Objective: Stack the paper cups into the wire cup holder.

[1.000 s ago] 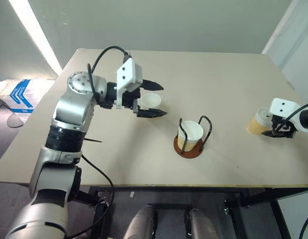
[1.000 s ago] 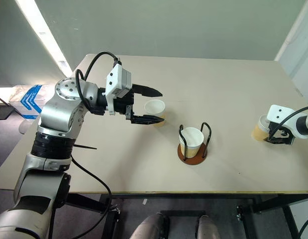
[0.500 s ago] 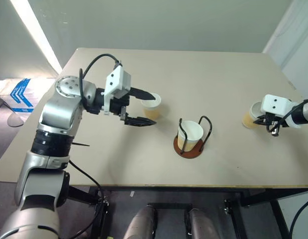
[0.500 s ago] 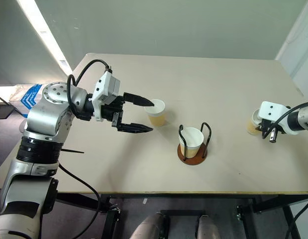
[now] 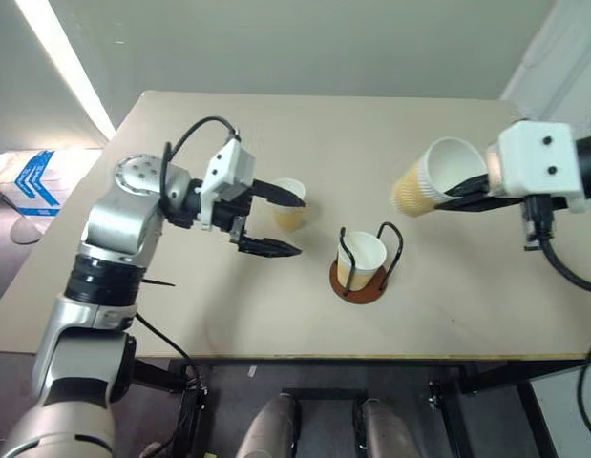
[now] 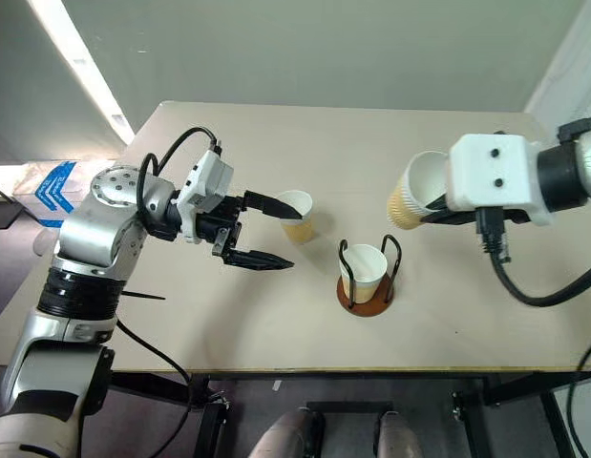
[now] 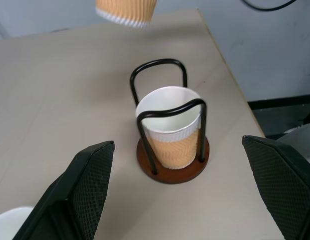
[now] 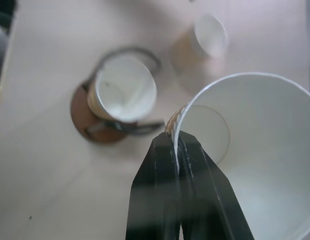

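Carrying: right tool (image 8: 177, 142) pinches the rim of one paper cup (image 5: 431, 178), one finger inside and one outside, cup tilted in the air above and beside the holder.
Left tool (image 5: 281, 221): fingers spread wide, nothing between them, hovering just beside the second loose cup (image 5: 289, 203), which stands upright on the table (image 5: 228, 315).
Holder (image 5: 360, 279): brown disc base with two black wire loops, on the table between the two tools; one cup (image 7: 169, 125) already seated inside, mouth up.
Handling, judged: cups look very light and thin-walled; the rim is the stiffest part, the side wall would likely dent under a hard squeeze. A rim pinch lets the cup swing, so it needs levelling before nesting.
Risk, judged: the holder looks light too; a push off-centre could tip it or catch a loop.
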Controlling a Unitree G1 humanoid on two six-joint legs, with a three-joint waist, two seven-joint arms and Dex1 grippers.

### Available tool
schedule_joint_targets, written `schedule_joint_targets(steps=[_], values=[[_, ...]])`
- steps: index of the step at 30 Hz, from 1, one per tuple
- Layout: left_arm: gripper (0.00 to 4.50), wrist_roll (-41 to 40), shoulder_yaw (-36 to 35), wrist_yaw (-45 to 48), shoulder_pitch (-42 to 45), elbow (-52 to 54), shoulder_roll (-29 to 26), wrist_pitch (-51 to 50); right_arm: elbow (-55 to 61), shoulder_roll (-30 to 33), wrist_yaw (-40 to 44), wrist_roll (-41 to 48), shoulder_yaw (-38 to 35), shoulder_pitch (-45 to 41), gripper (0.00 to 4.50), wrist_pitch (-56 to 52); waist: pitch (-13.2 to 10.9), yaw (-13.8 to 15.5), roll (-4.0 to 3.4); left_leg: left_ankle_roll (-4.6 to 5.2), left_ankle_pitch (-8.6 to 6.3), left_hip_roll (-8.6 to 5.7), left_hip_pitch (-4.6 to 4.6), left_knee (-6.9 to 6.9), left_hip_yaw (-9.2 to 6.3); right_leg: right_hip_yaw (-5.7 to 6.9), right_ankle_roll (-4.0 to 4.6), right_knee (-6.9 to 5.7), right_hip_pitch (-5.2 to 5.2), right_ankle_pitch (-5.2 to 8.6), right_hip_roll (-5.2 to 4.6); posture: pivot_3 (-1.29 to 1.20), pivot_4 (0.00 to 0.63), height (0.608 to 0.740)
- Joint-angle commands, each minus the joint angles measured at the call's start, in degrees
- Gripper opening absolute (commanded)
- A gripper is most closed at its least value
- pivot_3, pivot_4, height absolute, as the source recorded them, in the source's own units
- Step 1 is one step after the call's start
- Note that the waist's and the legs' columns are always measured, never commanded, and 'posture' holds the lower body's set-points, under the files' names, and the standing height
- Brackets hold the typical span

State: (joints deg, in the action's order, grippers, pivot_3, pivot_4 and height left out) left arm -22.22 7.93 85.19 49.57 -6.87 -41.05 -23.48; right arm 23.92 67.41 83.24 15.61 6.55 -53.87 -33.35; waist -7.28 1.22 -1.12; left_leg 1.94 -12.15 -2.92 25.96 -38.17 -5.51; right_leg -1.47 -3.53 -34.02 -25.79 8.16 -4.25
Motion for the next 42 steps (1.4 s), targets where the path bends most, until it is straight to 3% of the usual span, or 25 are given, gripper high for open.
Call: schedule_joint_targets(steps=[1,10,12,38,42], values=[[4.50,0.42,0.22,1.99,1.64,-0.54,-0.01,2.67,0.74,-2.28,0.06,-1.03,3.92,-4.73,0.02,-0.99,0.00,-0.06,-0.01,0.01,0.01,0.00,-0.01,-0.03,0.00,-0.01,0.00,-0.02,0.00,-0.01,-0.01,0.00,0.150,0.740],[4.50,0.67,0.29,1.85,1.60,-0.61,1.02,3.18,1.56,-2.67,1.63,-2.36,6.83,-2.43,0.02,0.75,0.00,0.01,-0.01,-0.01,0.13,0.01,0.01,-0.03,0.00,0.02,0.03,-0.06,-0.04,-0.05,0.00,0.00,0.150,0.740],[4.50,0.87,0.55,1.30,1.62,-0.31,1.57,2.82,2.10,-3.19,1.46,-2.27,7.20,-1.73,0.02,0.41,0.00,0.01,-0.01,-0.52,0.43,0.01,0.01,-0.02,0.00,0.03,0.02,-0.07,-0.03,-0.04,0.00,0.00,0.150,0.740],[4.50,1.08,0.88,-0.32,0.99,1.11,2.29,2.31,1.93,-9.12,0.57,-7.91,13.62,0.45,0.02,2.36,0.00,-0.08,0.00,-0.33,0.42,0.01,-0.01,-0.02,0.00,0.01,-0.01,-0.15,-0.04,-0.09,0.00,0.00,0.150,0.740],[4.50,1.14,1.12,-0.52,1.35,1.22,2.38,2.00,1.22,-10.41,0.14,-8.06,13.53,-1.22,0.98,0.82,0.00,-0.11,0.00,-0.31,0.42,0.01,-0.03,-0.01,0.00,0.02,0.00,-0.21,-0.05,-0.10,0.00,0.00,0.150,0.740]])
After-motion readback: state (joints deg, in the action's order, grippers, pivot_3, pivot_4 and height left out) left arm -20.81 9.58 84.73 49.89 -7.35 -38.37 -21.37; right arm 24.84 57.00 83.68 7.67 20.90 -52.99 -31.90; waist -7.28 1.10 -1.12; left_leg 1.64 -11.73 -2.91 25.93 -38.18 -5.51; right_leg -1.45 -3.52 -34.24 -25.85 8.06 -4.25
